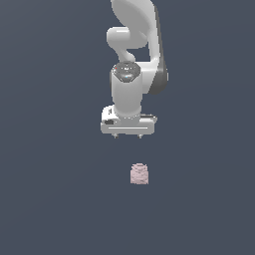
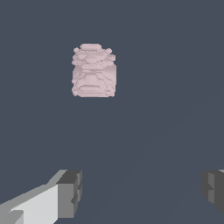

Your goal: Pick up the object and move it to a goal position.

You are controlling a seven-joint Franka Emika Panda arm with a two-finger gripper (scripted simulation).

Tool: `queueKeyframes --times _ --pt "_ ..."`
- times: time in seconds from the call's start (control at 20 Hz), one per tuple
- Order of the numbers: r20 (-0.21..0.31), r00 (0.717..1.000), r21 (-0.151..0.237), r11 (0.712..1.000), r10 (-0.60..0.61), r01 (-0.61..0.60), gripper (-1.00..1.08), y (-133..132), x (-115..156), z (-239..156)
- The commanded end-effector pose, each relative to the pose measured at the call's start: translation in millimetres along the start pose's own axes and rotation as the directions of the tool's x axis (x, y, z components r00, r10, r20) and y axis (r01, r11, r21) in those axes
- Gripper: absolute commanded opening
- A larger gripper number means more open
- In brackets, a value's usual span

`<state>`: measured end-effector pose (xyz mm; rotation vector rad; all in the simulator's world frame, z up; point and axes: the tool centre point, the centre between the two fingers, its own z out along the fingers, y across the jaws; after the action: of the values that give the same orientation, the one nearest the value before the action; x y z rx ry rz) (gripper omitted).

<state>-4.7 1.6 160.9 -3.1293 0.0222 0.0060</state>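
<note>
- Plain dark blue-grey surface (image 1: 50, 199) fills both views; no walls, no markers, no visible goal marker.
- White arm (image 1: 132, 60) comes in from the top of the exterior view, wrist pointing down.
- Pincer (image 1: 127, 135) hangs above the surface, spread wide with nothing between the fingers; in the wrist view the two dark fingertips (image 2: 70, 192) stand well apart.
- Object (image 1: 139, 174), a pale pink bumpy lump with a rounded top, sits upright on the surface, alone.
- Object is below the pincer in the exterior view and a little toward the exterior view's right; clear gap, no contact.
- Wrist view: object (image 2: 93, 71) lies ahead of the fingers, outside the gap between them, not centred.
- Progress, judged: very early. Nothing grasped, nothing lifted, nothing moved.
- Left to do: line the pincer up over the object, descend, close on it, lift, carry to the goal.
- Object looks narrower than the finger spread, so the fit should be easy once centred.
- Goal position cannot be told from these views.
</note>
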Motion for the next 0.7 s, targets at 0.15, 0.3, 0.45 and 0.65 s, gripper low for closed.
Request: queueKeyframes --times 0.15,0.3,0.45,0.65 --pt "-0.001 1.0 0.003 1.0 -0.012 0.012 1.0 -5.8 1.0 -1.0" --pt "-0.003 0.999 0.011 0.999 -0.045 0.045 1.0 -21.3 3.4 -3.8" --pt "-0.004 0.998 0.016 0.998 -0.063 0.063 1.0 -29.6 4.4 -5.4" --pt "-0.004 0.998 0.015 0.998 -0.06 0.06 1.0 -28.3 4.7 -4.9"
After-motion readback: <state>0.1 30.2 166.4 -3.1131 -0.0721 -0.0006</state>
